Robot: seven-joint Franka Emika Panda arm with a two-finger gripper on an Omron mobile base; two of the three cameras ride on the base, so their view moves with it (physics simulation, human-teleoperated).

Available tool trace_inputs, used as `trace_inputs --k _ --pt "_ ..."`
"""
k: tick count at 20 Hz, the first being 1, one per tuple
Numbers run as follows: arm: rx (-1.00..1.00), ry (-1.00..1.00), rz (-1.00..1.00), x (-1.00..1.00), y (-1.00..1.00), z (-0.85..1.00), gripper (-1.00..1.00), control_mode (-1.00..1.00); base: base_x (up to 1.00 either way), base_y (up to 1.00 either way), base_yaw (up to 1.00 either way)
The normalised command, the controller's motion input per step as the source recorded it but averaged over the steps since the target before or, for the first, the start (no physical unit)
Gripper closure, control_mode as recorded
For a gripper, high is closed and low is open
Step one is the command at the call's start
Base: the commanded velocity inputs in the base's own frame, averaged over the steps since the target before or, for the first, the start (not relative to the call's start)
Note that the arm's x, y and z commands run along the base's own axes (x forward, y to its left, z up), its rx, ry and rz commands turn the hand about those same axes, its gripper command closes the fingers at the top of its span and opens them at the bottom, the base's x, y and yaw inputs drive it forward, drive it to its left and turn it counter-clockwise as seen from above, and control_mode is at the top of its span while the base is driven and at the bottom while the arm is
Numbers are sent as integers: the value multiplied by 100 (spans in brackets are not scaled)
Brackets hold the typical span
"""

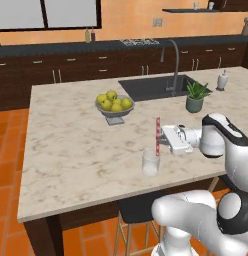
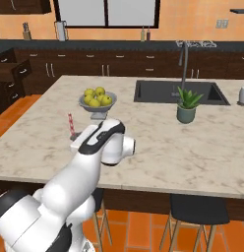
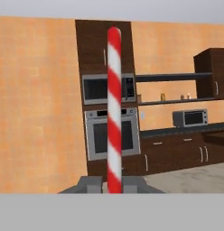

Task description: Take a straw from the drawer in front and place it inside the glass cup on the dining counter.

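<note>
One upright straw (image 1: 157,136) pinched between the fingers (image 3: 90,185), its lower end visible near the rim of the glass cup (image 1: 150,163).

The surface (image 1: 71,145) is smooth, veined beige marble; the glass cup (image 1: 150,163) is clear and whitish; the straw (image 3: 114,113) looks glossy and smooth; the fruit bowl (image 1: 115,111) is matt grey.

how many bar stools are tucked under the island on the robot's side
2. One stool sits under the dining counter edge right of the arm; another stool is behind the arm. Others may be hidden by the robot.
</note>
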Motion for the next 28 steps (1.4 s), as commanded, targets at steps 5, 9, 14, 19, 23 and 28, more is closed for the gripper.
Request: trace_inputs --k 5,9,14,19,23,28 --pt "0 0 0 27 0 -29 100 -100 0 0 0" --pt "0 0 1 30 -9 -28 100 -100 0 0 0" --pt "0 0 0 37 -14 -29 100 -100 0 0 0" --pt "-1 0 0 10 -13 -38 100 -100 0 0 0" --pt "-3 0 0 15 -1 -39 100 -100 0 0 0" --pt "0 0 0 11 0 -18 100 -100 0 0 0"
